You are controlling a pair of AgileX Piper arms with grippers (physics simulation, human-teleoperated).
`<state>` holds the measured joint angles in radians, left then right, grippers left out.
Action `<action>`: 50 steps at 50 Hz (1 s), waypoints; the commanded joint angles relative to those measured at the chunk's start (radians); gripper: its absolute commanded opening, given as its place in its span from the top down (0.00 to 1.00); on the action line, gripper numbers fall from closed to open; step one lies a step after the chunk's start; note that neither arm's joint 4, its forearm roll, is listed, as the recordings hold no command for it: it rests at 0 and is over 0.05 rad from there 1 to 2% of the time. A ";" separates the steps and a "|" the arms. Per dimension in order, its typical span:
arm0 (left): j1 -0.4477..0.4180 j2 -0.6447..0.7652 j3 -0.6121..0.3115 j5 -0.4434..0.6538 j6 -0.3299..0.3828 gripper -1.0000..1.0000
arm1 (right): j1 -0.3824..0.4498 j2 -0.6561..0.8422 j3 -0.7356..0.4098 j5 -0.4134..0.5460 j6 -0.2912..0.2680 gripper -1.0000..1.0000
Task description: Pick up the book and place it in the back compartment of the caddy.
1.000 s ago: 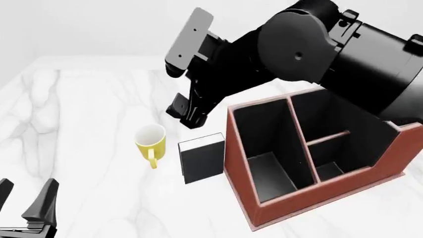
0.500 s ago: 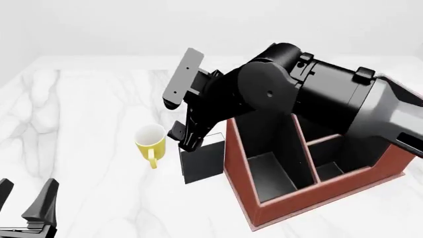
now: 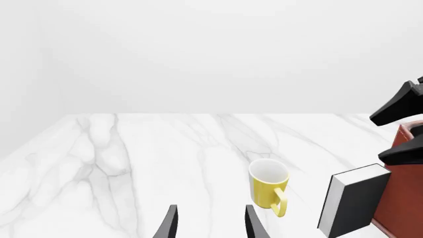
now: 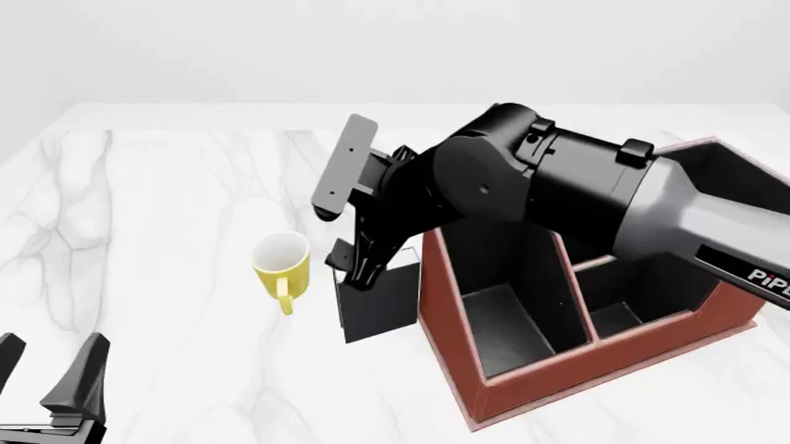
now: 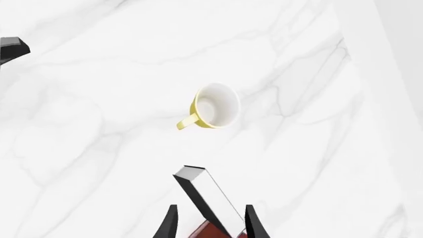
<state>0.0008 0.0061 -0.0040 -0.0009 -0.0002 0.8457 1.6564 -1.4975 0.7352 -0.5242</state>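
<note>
The black-covered book (image 4: 380,305) stands upright on the marble table, touching the left wall of the reddish-brown caddy (image 4: 543,375). My right gripper (image 4: 351,266) hangs open just above the book's top. In the right wrist view its fingers straddle the book (image 5: 206,196) without touching it, and a corner of the caddy (image 5: 213,231) shows below. The left wrist view shows the book (image 3: 353,198) against the caddy (image 3: 404,198). My left gripper (image 4: 52,388) rests open and empty at the near left edge; its fingers (image 3: 169,224) show in its own view.
A yellow mug (image 4: 281,261) stands just left of the book, its handle toward the near side; it also shows as the mug (image 3: 270,187) and the mug (image 5: 215,105). The right arm's bulk hides the caddy's back compartments.
The right arm has swung down and slightly right, bringing its open gripper from above the mug-book gap to just over the book's top. The left gripper, book and mug have not moved.
</note>
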 commanded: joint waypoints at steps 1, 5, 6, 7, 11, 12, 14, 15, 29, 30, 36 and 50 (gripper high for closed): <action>0.000 0.000 0.000 0.000 0.000 0.00 | -0.019 0.024 -0.009 -0.003 -0.031 0.00; 0.000 0.000 0.000 0.000 0.000 0.00 | -0.021 0.032 -0.001 -0.013 -0.038 0.00; 0.000 0.000 0.000 0.000 0.000 0.00 | -0.022 0.035 0.001 -0.017 -0.040 0.00; 0.000 0.000 0.000 0.000 0.000 0.00 | -0.023 0.039 0.000 -0.020 -0.039 0.00; 0.000 0.000 0.000 0.000 0.000 0.00 | -0.026 0.051 0.002 -0.024 -0.051 0.00; 0.000 0.000 0.000 0.000 0.000 0.00 | -0.025 0.052 0.004 -0.026 -0.053 0.00; 0.000 0.000 0.000 0.000 0.000 0.00 | -0.029 0.061 -0.003 -0.027 -0.054 0.00; 0.000 0.000 0.000 0.000 0.000 0.00 | -0.029 0.061 -0.003 -0.027 -0.054 0.00; 0.000 0.000 0.000 0.000 0.000 0.00 | -0.037 0.083 -0.003 -0.031 -0.080 0.00; 0.000 0.000 0.000 0.000 0.000 0.00 | -0.038 0.085 -0.002 -0.032 -0.082 0.00; 0.000 0.000 0.000 0.000 0.000 0.00 | -0.042 0.097 -0.003 -0.037 -0.089 0.00; 0.000 0.000 0.000 0.000 0.000 0.00 | -0.044 0.114 -0.003 -0.044 -0.094 0.00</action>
<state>0.0008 0.0061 -0.0040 -0.0009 -0.0003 0.8056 1.7569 -1.4981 0.6948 -0.6109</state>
